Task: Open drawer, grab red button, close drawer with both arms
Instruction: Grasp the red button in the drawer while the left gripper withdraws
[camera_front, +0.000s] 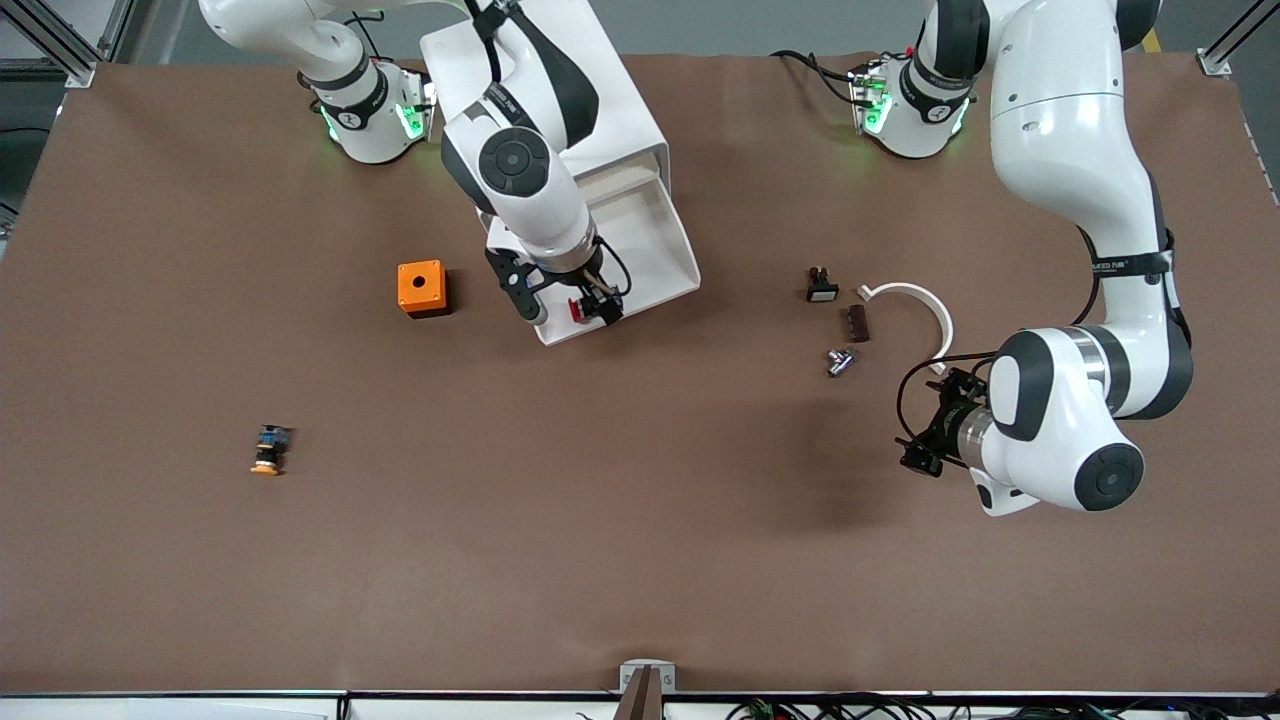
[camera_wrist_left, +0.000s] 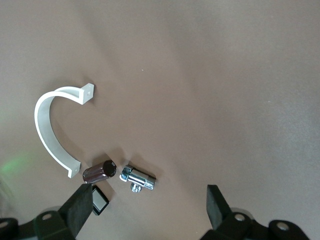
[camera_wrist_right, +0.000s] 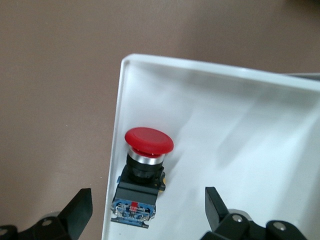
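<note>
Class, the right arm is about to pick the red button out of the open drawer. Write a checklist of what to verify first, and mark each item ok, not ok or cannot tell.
1. Drawer pulled out: ok.
2. Red button in the drawer, in a corner by its front: ok.
3. Right gripper over the button, fingers open on either side: ok.
4. Fingers clear of the drawer's rim: cannot tell.
5. Left gripper open, waiting over the small parts: ok.
6. Orange-capped button well away, no mix-up: ok.

Drawer (camera_wrist_right: 210, 125) wall crowds button (camera_wrist_right: 142, 175); floor elsewhere open.
</note>
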